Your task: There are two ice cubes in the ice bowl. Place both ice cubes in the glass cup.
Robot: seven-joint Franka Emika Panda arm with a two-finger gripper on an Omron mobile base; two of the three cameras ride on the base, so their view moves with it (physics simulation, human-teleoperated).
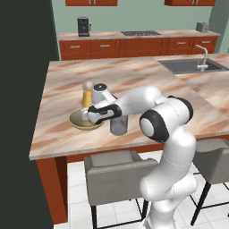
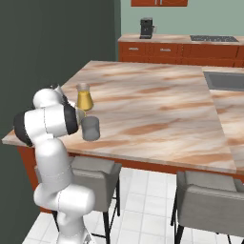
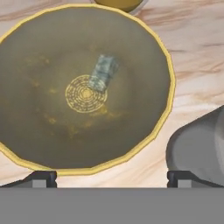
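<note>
Where the marble-patterned table (image 1: 134, 76) juts into a kitchen with red-brown cabinets (image 1: 134, 46), a sink (image 1: 190, 66) and a coffee machine (image 1: 83, 26), three vessels stand near its front edge: one ice bowl (image 3: 168, 74), one glass cup (image 1: 119, 126) just beside it, and one flask (image 2: 84, 98) of yellow liquid behind. One pale bluish lump (image 3: 103, 72) lies near the bowl's centre; whether it is one ice cube or two I cannot tell. Poised over the bowl, the hand (image 3: 111, 178) is spread wide and empty. Two grey stools (image 1: 117, 172) are partly hidden by the arm.
</note>
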